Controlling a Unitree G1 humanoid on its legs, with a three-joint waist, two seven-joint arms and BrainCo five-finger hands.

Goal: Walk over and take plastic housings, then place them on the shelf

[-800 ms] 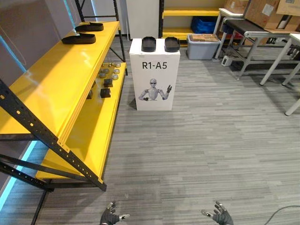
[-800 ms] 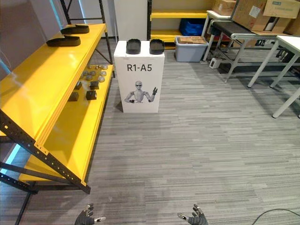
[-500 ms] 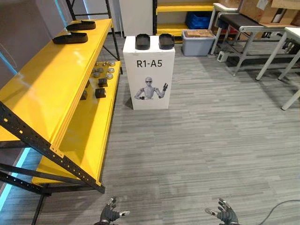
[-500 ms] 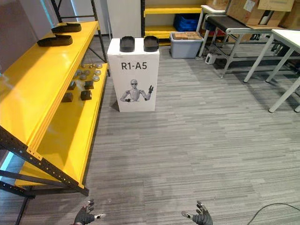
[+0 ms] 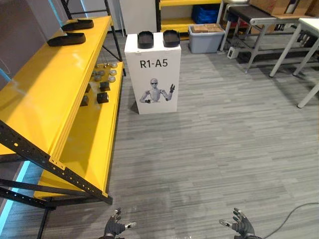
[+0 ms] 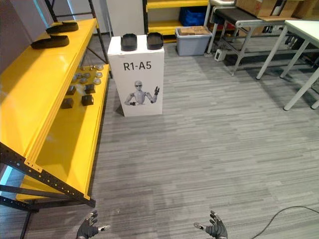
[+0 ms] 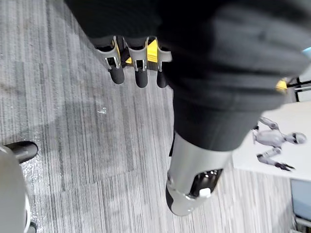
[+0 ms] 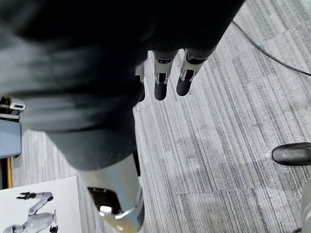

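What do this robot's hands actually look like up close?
The left hand and right hand match. Each has slim silver fingers ending in rounded dark tips, plus a thicker silver thumb set apart from them. A dark ribbed cover wraps the back of each hand and the wrist.

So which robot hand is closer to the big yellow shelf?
Left. The left hand hangs low over the floor, just past the near corner of the yellow shelf. The right hand hangs level with it, but farther off to the other side.
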